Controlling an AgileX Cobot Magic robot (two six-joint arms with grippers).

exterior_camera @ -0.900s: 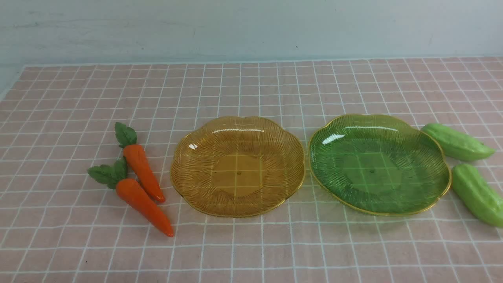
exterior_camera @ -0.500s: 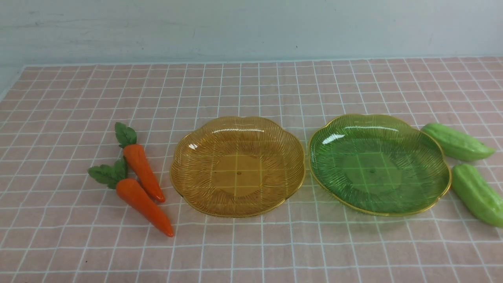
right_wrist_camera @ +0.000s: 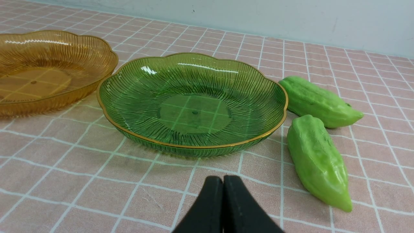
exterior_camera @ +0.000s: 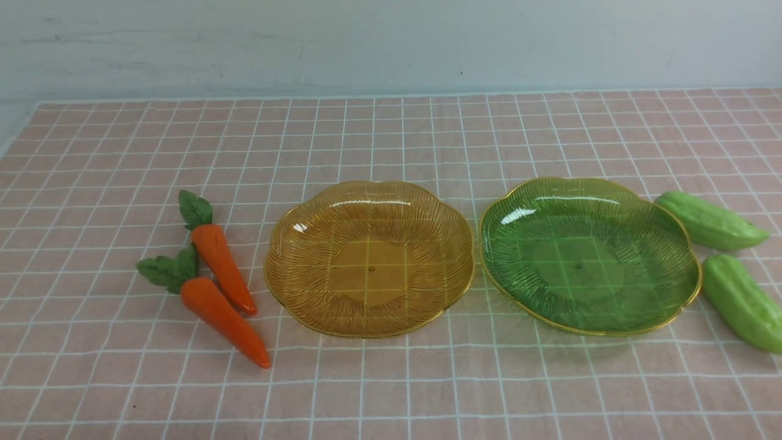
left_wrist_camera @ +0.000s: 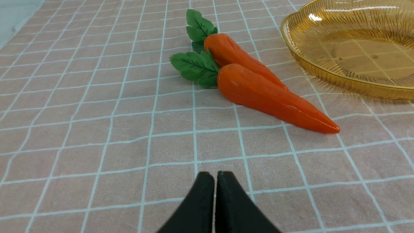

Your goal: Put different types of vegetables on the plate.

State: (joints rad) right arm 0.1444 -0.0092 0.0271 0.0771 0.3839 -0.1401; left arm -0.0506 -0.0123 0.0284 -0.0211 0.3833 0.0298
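Observation:
Two orange carrots with green leaf tops lie side by side at the left: the far carrot (exterior_camera: 221, 265) and the near carrot (exterior_camera: 223, 321). Two light-green gourds lie at the right: the far gourd (exterior_camera: 710, 220) and the near gourd (exterior_camera: 742, 301). An amber plate (exterior_camera: 287, 287) and a green plate (exterior_camera: 672, 305) sit empty between them. My left gripper (left_wrist_camera: 215, 176) is shut and empty, short of the near carrot (left_wrist_camera: 275, 100). My right gripper (right_wrist_camera: 223, 179) is shut and empty, before the green plate (right_wrist_camera: 207, 147) and beside the near gourd (right_wrist_camera: 318, 161). Neither arm shows in the front view.
A pink cloth with a white grid (exterior_camera: 391, 140) covers the table up to a pale wall (exterior_camera: 391, 43) at the back. The cloth's left edge shows at the far left (exterior_camera: 15, 140).

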